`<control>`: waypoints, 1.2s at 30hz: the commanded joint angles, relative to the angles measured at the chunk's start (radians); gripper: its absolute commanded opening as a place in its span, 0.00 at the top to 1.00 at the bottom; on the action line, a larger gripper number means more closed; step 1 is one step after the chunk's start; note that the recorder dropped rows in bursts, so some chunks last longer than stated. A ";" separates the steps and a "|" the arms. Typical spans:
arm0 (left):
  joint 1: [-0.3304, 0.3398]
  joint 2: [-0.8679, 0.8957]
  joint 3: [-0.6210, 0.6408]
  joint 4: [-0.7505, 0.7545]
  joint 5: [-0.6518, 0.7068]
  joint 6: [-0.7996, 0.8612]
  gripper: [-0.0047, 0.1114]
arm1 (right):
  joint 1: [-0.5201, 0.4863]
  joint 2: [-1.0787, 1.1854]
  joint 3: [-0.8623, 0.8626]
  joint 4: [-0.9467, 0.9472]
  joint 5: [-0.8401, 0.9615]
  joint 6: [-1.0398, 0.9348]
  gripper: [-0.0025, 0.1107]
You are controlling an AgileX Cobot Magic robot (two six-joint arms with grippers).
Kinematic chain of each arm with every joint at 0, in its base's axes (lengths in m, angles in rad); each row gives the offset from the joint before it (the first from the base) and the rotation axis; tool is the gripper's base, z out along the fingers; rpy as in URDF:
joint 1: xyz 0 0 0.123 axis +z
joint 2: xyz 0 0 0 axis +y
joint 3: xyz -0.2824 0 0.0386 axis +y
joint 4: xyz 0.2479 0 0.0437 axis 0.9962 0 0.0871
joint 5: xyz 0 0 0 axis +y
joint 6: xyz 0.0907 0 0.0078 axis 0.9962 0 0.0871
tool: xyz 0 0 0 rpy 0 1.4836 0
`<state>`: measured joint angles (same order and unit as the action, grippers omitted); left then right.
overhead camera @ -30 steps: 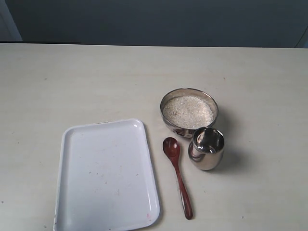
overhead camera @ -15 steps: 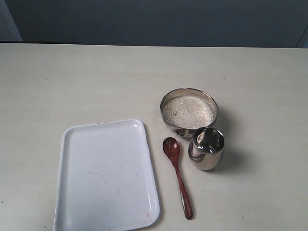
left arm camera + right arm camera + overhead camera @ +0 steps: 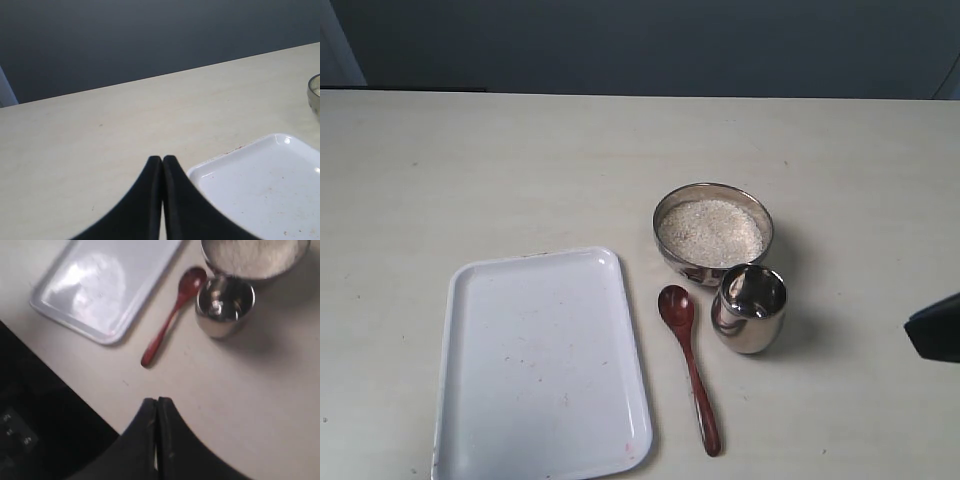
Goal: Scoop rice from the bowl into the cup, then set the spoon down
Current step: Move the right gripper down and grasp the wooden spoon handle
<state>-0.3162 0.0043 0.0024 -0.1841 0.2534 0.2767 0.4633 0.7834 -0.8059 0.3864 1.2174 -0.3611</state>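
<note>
Plainly, left pincer [image 3: 162, 159] and right pincer [image 3: 157, 401] sit fully closed and empty, spoon [image 3: 690, 370] lying beside cup [image 3: 750, 308].

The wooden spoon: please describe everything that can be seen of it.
The spoon is dark reddish-brown, apparently wood, with a round scoop and a long slim handle. It lies flat on the table, with the scoop facing up and empty, between the white tray and the steel cup, touching neither. Nothing holds it.
</note>
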 commanded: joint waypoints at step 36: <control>-0.005 -0.004 -0.002 0.002 -0.015 -0.005 0.96 | 0.596 0.766 -0.036 -0.321 -0.441 0.525 0.46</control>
<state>-0.3162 0.0043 0.0024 -0.1841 0.2534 0.2767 1.0583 1.5470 -0.8369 0.0857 0.7907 0.1561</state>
